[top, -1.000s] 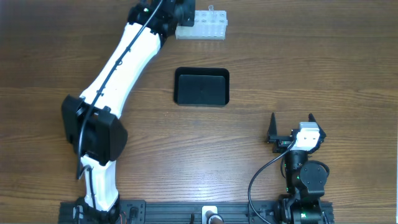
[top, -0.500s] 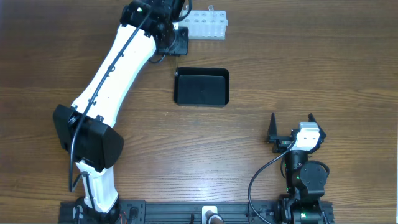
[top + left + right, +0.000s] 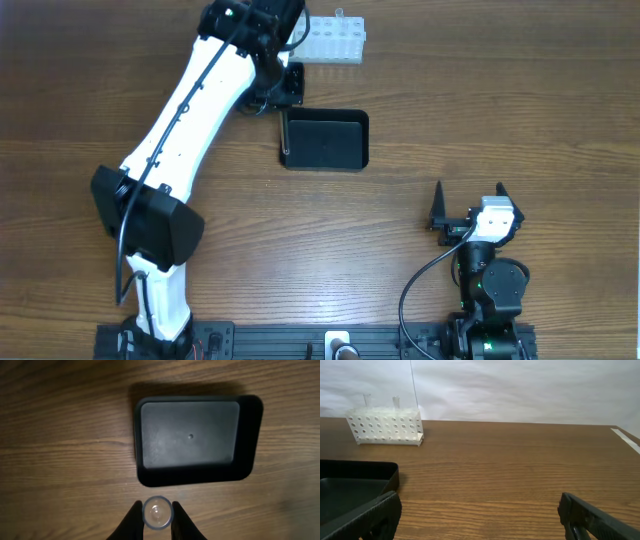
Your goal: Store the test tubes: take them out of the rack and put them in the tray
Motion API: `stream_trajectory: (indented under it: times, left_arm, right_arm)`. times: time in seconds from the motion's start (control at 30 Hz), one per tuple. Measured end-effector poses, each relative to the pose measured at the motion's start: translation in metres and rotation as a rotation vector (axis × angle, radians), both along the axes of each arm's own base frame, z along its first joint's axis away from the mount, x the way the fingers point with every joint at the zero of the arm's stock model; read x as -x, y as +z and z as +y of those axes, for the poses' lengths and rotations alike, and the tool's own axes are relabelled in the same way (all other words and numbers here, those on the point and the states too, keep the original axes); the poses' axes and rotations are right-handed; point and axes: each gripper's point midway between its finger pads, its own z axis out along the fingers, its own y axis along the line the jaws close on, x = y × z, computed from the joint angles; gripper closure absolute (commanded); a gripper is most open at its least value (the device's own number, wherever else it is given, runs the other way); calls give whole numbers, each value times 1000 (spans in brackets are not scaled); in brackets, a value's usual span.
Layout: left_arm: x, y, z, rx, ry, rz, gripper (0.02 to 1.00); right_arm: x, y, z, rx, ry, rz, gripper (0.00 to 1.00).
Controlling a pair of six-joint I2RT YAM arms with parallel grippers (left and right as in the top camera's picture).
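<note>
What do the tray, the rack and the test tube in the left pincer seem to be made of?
The tray looks like black plastic, matte, with rounded moulded corners and a dull sheen. The rack seems to be white, slightly translucent plastic, pierced with rows of holes. The test tube, held in the left pincer, is clear; glass or plastic, I cannot tell.

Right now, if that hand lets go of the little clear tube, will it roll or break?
The test tube in the left hand is round and smooth, so it would probably roll and may be slippery. It looks thin-walled, so possibly fragile. The tray has raised walls that should contain it.
</note>
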Motion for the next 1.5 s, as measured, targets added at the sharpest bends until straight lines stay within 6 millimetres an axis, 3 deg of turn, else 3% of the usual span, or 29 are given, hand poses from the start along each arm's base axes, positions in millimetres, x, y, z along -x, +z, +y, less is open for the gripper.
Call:
stream_trajectory:
  times: [0.17, 0.5, 0.93, 1.5]
  left_arm:
    - [-6, -3, -4, -6, 5, 34, 972]
    - [-6, -38, -4, -53, 6, 133, 963]
    - [-25, -55, -14, -44, 3, 117, 954]
    - [-28, -101, -18, -73, 2, 191, 956]
  right_arm:
    - [0, 0, 0, 0, 0, 0, 9]
    - [0, 0, 0, 0, 0, 0, 9]
    - [0, 0, 0, 0, 0, 0, 7]
    - [0, 0, 0, 0, 0, 0, 9]
